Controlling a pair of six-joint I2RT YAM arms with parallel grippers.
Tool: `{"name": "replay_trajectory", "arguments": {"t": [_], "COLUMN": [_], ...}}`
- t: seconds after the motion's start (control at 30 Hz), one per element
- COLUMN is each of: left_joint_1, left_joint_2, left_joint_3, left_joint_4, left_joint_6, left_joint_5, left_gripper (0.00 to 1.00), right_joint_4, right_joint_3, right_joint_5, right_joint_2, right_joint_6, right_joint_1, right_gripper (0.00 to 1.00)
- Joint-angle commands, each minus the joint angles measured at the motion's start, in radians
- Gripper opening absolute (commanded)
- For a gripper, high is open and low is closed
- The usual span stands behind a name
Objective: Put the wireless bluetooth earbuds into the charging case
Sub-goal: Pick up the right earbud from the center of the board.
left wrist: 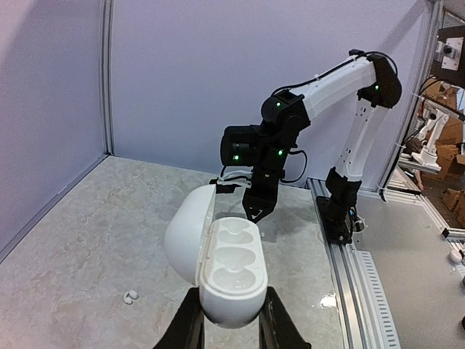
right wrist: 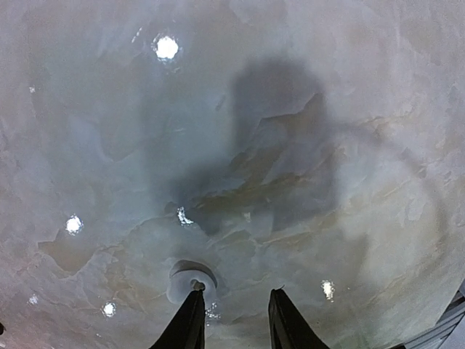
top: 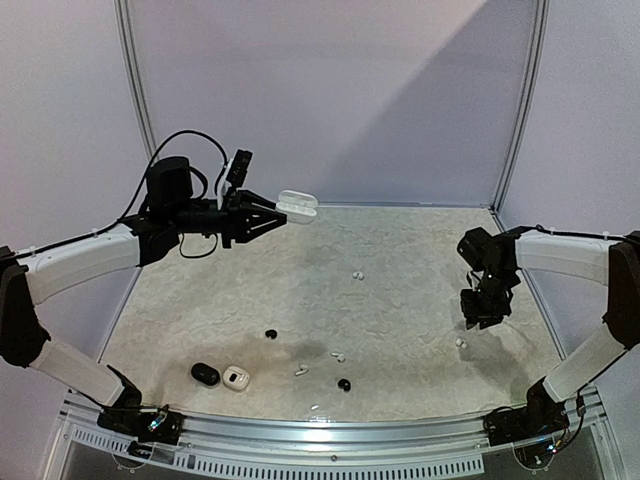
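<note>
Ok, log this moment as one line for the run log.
left gripper: shut on open case, raised | right gripper: open, low over table by earbud | case wells: empty

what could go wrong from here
The earbud sits at one fingertip of the right gripper, not in the gap, so closing may miss or flick it. The left gripper holds the open case high by one end only; pushing an earbud in could tilt or slip it.
</note>
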Motion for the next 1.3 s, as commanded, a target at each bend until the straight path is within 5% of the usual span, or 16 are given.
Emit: {"name": "replay_trajectory", "arguments": {"t": [0.0, 1.27], "left_joint_1": [0.006, 0.009], "left_joint_2": [-0.023, -0.021], "left_joint_3": [-0.018, -0.001], "left_joint_4": [0.014, -0.022], "left_joint_6": [0.015, 0.097], "left_joint_5": [0.004, -0.002], "left_gripper": [0.00, 0.00], "right_joint_4": [0.061, 0.109], "right_joint_3": [-0.030, -0.187], "right_joint_5": [-0.042, -0.265], "right_joint_2": [0.041, -0.038], "right_joint_6": [-0.011, 0.066], "right_joint_1": [-0.005, 0.024], "right_gripper": [0.29, 0.16]}}
